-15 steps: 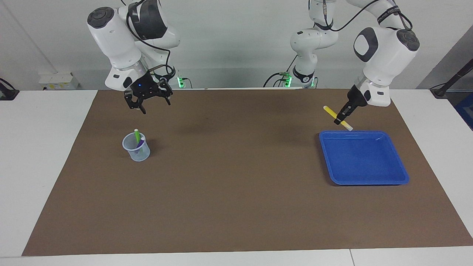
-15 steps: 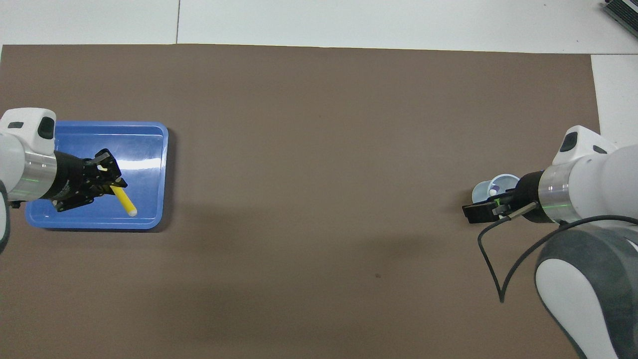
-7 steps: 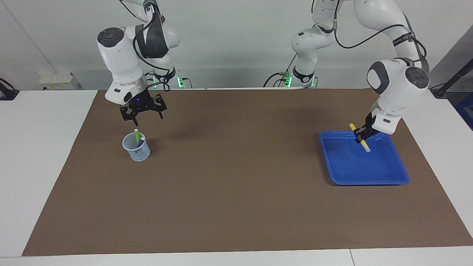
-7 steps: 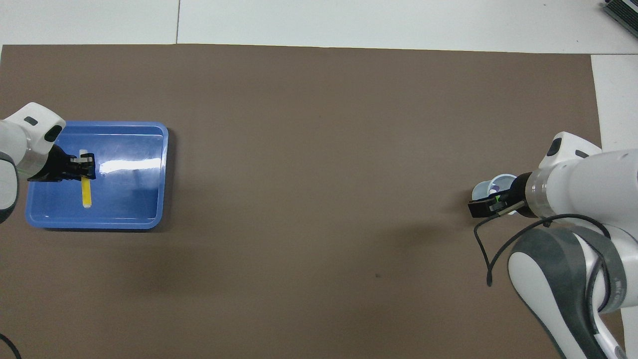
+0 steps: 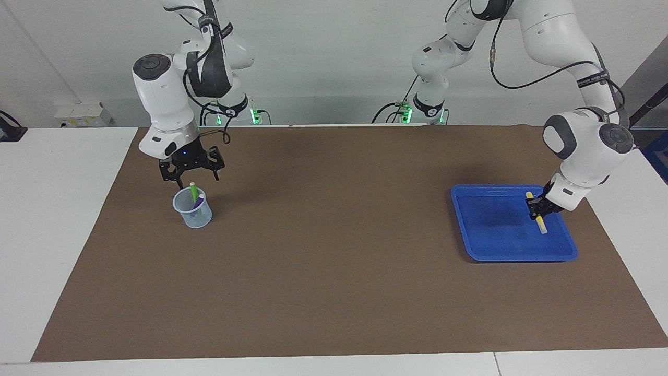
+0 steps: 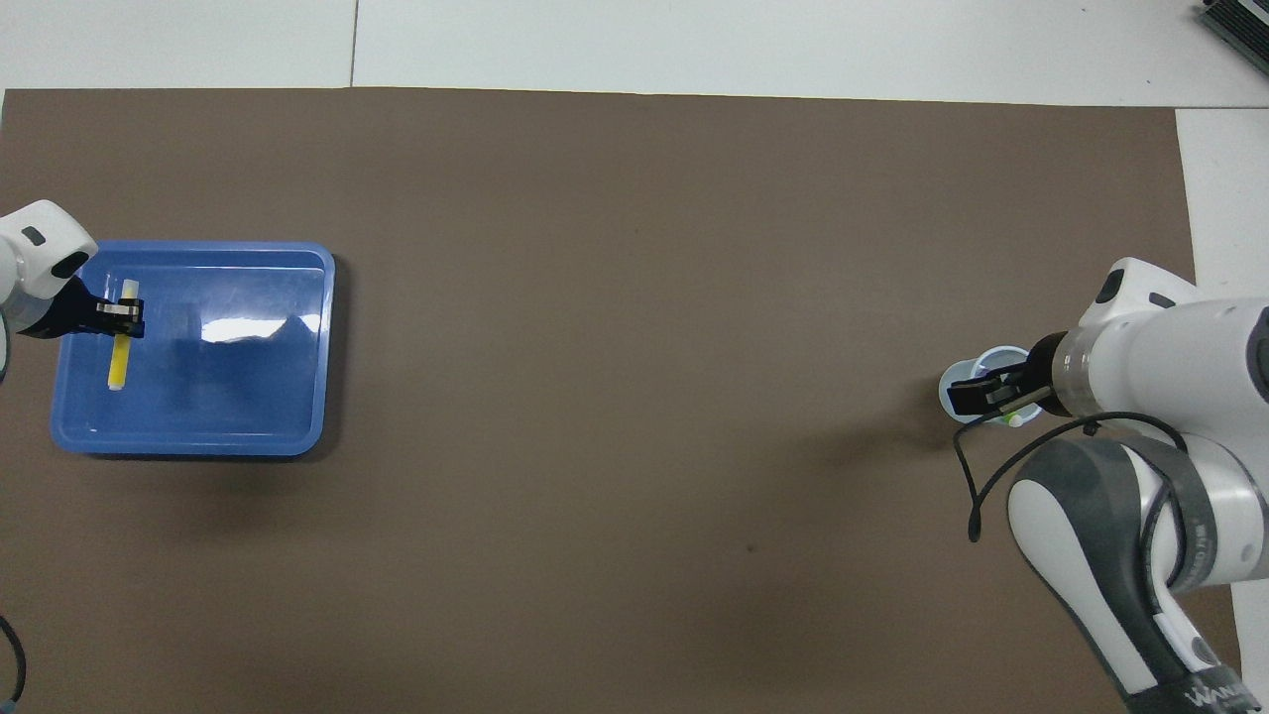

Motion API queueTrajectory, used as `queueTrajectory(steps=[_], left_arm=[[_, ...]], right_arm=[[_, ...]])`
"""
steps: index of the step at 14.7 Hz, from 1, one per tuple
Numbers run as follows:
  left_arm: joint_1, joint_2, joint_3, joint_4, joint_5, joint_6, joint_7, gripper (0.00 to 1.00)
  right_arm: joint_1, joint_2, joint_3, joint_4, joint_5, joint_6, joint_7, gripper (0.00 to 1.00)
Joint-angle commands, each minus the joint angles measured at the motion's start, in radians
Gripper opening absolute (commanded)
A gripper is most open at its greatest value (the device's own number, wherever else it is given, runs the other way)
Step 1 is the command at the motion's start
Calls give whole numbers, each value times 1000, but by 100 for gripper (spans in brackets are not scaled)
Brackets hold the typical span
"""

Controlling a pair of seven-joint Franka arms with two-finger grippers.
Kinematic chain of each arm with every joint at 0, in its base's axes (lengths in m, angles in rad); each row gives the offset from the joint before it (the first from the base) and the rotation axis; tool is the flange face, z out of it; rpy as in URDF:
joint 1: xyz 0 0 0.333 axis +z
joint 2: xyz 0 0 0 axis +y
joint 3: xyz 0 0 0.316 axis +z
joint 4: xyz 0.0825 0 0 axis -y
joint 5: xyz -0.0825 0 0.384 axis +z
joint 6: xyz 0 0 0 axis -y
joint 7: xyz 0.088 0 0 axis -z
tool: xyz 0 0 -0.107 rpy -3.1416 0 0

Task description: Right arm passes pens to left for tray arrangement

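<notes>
Overhead view: right gripper (image 6: pixel 977 399) covers most of translucent cup (image 6: pixel 957 379); purple pen hidden there, only whitish tip of green pen (image 6: pixel 1015 420) peeks out. Left arm (image 6: pixel 35 268) cut by frame edge, only wrist shows. Facing view: purple pen (image 5: pixel 197 205) mostly sunk in cup, body blurred through wall. Yellow pen (image 5: pixel 540 223) middle hidden by left gripper (image 5: pixel 537 207); contact with tray (image 5: pixel 496 255) floor unclear. Both arms' upper links cut by top edge.

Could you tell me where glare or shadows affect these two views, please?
Overhead view: a white glare streak lies on the tray floor beside the yellow pen; soft arm shadows darken the brown mat. Facing view: no glare on the tray, only a dim shadow inside it; the cup casts a faint shadow beneath the right end effector.
</notes>
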Motion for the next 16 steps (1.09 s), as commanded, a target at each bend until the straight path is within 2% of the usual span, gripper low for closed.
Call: queueTrajectory(steps=[1, 4, 7, 10, 16], left_arm=[[49, 59, -12, 32, 28, 50, 34, 0], [54, 66, -12, 26, 26, 58, 36, 0], [59, 64, -12, 2, 26, 87, 66, 0], [60, 59, -12, -34, 26, 122, 65, 0], [65, 55, -10, -50, 26, 127, 68, 0]], right_arm=[[-18, 37, 8, -7, -27, 54, -20, 97], [-24, 57, 8, -5, -29, 71, -18, 95], [-27, 82, 8, -7, -38, 112, -17, 90], [-33, 82, 8, -16, -38, 105, -6, 82], [-32, 51, 8, -80, -38, 99, 58, 82]])
